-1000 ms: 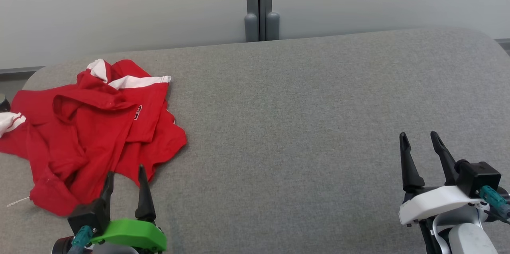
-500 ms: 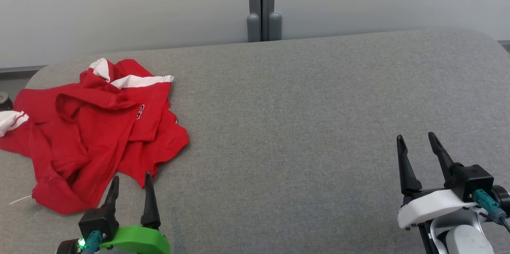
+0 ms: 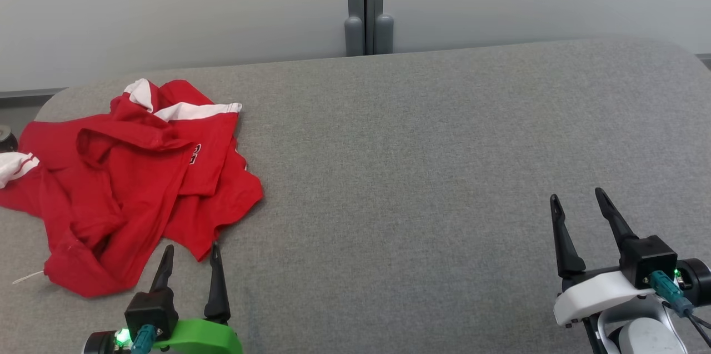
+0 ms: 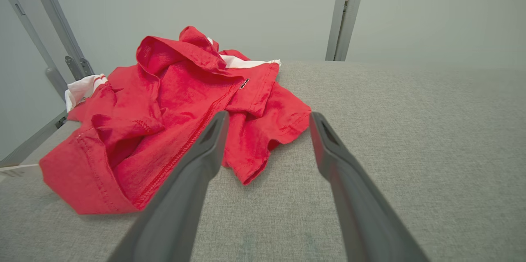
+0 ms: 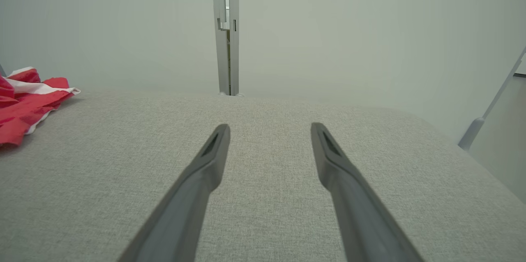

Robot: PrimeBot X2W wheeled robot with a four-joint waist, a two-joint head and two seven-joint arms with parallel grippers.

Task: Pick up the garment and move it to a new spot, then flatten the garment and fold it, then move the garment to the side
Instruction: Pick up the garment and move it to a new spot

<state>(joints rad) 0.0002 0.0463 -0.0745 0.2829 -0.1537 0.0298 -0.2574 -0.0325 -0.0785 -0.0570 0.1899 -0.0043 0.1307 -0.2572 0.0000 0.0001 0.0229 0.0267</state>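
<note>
We see the red garment [image 3: 133,176] crumpled at nine o'clock on the grey tabletop [image 3: 422,176], with white trim at its far edge. Our left claw [image 3: 192,247] stands open and empty at seven o'clock, its tips just beside the near hem. Our right claw [image 3: 576,194], also open and empty, sits at four o'clock, well apart from the garment.

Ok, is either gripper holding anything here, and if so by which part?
Nothing is held. The left gripper is open beside the near edge of the red garment; the right gripper is open above the grey table.
</note>
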